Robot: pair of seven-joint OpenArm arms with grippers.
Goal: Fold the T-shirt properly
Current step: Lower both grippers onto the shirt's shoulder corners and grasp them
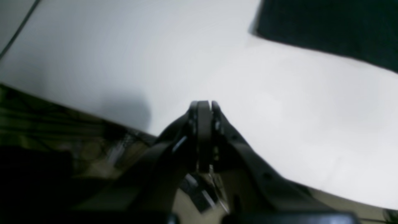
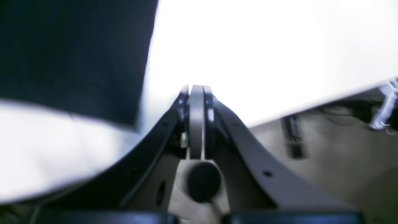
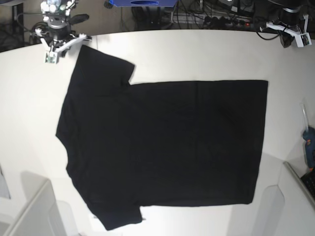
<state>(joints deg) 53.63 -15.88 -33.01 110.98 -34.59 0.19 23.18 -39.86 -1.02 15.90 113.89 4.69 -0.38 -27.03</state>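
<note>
The black T-shirt [image 3: 162,147] lies spread flat on the white table [image 3: 197,54], plain side up, with its sleeves at the left and its hem at the right. No print shows. My right gripper [image 3: 54,46] is at the far left corner, just beyond the upper sleeve. In the right wrist view it [image 2: 196,88] is shut and empty, with the T-shirt [image 2: 71,49] to its left. My left gripper [image 3: 291,32] is at the far right corner, away from the cloth. In the left wrist view it [image 1: 203,104] is shut and empty, with a T-shirt corner [image 1: 326,25] ahead at the upper right.
A blue-handled tool [image 3: 309,145] lies at the table's right edge. Cables and a power strip [image 3: 216,17] run behind the far edge. Pale panels stand at the near left [image 3: 34,211] and near right [image 3: 290,196] corners.
</note>
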